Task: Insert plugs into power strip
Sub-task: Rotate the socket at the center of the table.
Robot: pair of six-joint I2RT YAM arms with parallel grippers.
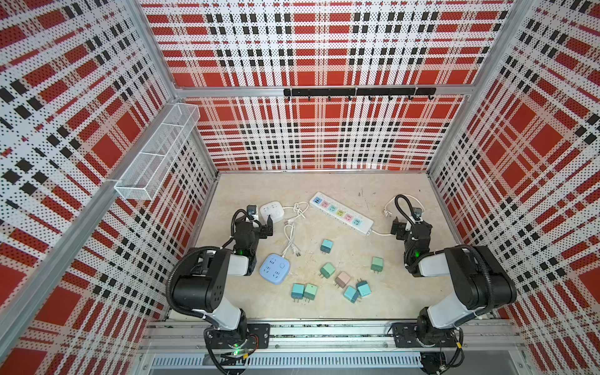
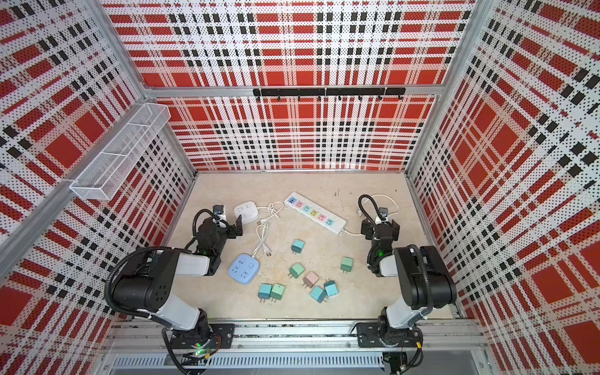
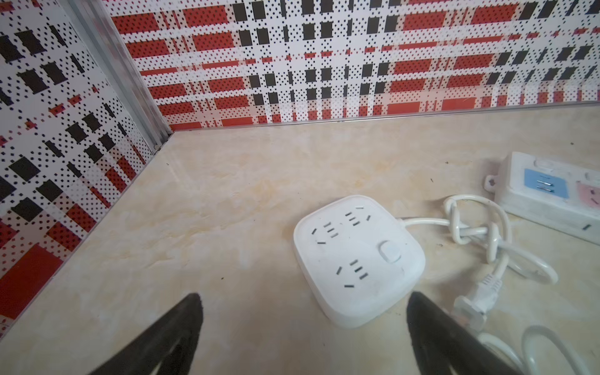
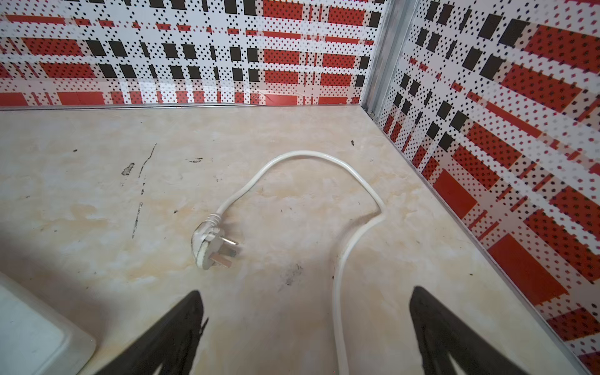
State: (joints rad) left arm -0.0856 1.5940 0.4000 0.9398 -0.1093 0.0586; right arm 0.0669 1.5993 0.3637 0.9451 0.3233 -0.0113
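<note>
The long white power strip point(image 1: 341, 213) with coloured sockets lies diagonally at the back middle of the table. Its end also shows in the left wrist view point(image 3: 548, 191). Several plugs lie loose in front of it: teal point(image 1: 325, 246), mint point(image 1: 377, 264) and pale pink point(image 1: 343, 279) cubes among them. My left gripper point(image 1: 258, 224) point(image 3: 303, 295) is open over bare table beside a white square socket block point(image 3: 357, 256). My right gripper point(image 1: 410, 227) point(image 4: 305, 290) is open just right of the strip's near end, above its white cord point(image 4: 337, 292). Neither holds anything.
A light blue square socket block point(image 1: 274, 268) sits beside my left arm. Tangled white cords point(image 1: 292, 224) lie between the blocks. The strip's three-pin wall plug point(image 4: 211, 243) rests ahead of my right gripper. A wire basket point(image 1: 156, 152) hangs on the left wall, a hook rail point(image 1: 358, 92) on the back wall.
</note>
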